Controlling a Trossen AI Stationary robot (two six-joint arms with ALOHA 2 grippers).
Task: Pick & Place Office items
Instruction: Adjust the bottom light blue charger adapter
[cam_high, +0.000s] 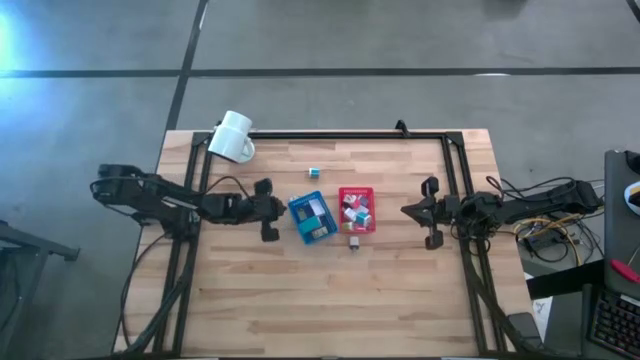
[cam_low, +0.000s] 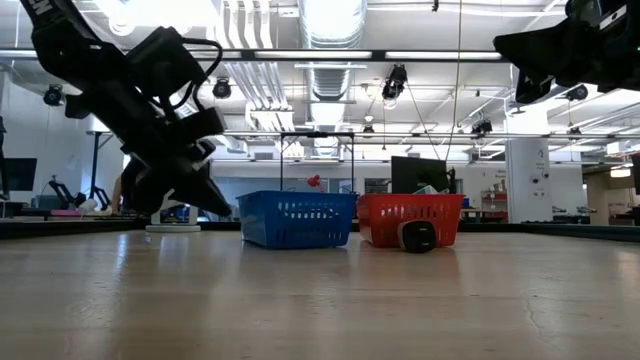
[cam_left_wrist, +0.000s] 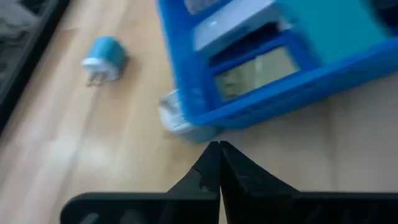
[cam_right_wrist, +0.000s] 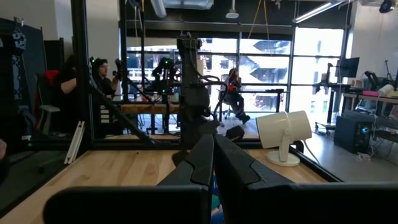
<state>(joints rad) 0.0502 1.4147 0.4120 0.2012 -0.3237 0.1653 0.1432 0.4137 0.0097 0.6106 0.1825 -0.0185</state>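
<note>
Office items sit mostly inside two small rectangular plastic baskets at the middle of the pale wooden table (cam_high: 330, 300), largest things first: the blue mesh-walled basket (cam_high: 311, 218) lies just ahead of the left gripper (cam_high: 268, 208), whose two dark fingers are pressed together with nothing between them, their tips close to the basket's near wall in the left wrist view. The red mesh-walled basket (cam_high: 357, 210) stands touching or just beside the blue one on its far side from that gripper, holding a heap of small white, teal and pink pieces (cam_high: 354, 211). The right gripper (cam_high: 430, 212) waits well apart beyond the red basket, fingers likewise closed and empty. A large white lamp-like device stands on a round foot near the table's far edge. A small teal-and-white plug-shaped block (cam_high: 314, 173) rests alone on the wood beyond the blue basket, and a small dark-and-white clip (cam_high: 353, 241) lies just outside the red basket's near wall.
</note>
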